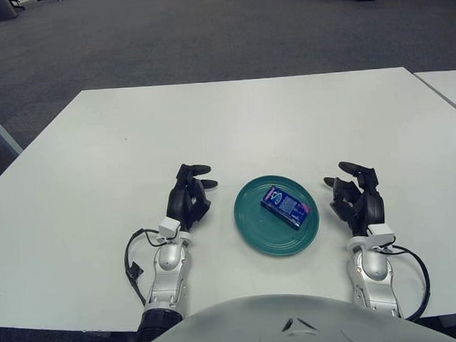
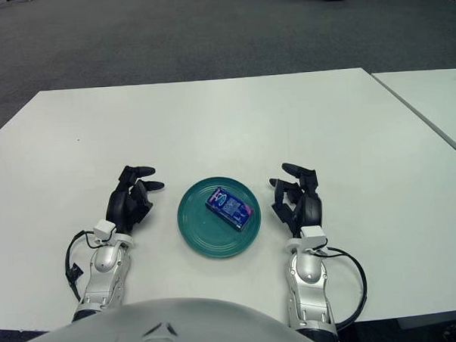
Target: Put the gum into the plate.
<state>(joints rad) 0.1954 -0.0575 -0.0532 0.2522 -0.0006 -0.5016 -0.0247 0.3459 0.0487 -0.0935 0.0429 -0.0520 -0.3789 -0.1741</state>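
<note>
A blue gum pack (image 1: 285, 205) lies flat inside the round teal plate (image 1: 253, 227) on the white table, near my body. My left hand (image 1: 190, 194) shows just left of the plate, fingers relaxed and holding nothing. My right hand (image 1: 356, 194) shows just right of the plate, fingers relaxed and holding nothing. Neither hand touches the plate or the gum. The same scene shows in the right eye view, with the gum pack (image 2: 229, 206) in the plate (image 2: 196, 229).
The white table (image 1: 233, 125) stretches far ahead and to both sides. A second white table (image 1: 447, 86) stands at the right with a narrow gap between. Dark carpet lies beyond. Black cables hang by both forearms at the table's near edge.
</note>
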